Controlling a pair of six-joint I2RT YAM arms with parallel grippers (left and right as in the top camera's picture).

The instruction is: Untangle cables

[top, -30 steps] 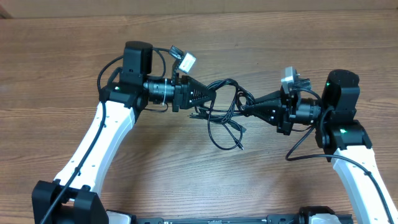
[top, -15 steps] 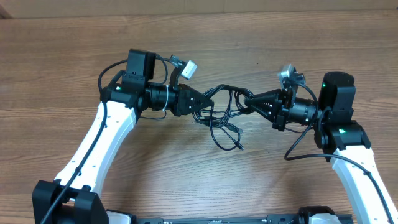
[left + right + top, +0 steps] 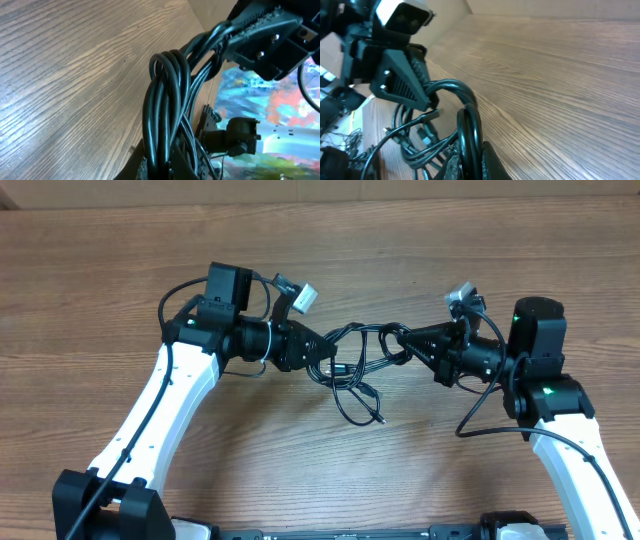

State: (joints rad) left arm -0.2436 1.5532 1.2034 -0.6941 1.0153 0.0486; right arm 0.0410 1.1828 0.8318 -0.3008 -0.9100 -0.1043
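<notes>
Cables (image 3: 358, 358) hang in a knotted black bundle between my two arms over the wooden worktop (image 3: 420, 250). My left end effector (image 3: 323, 348) and my right end effector (image 3: 401, 338) are each clamped shut on an opposite side of the tangle, apparently to stretch the knot so the slack loops drop free below. No brand, label or writing can be read anywhere.

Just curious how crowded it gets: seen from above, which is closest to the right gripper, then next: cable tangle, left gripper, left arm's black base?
1. cable tangle: pinched in the right gripper itself, mid-table.
2. left gripper: across the tangle, holding its other side.
3. left arm's black base: bottom-left corner.
</notes>
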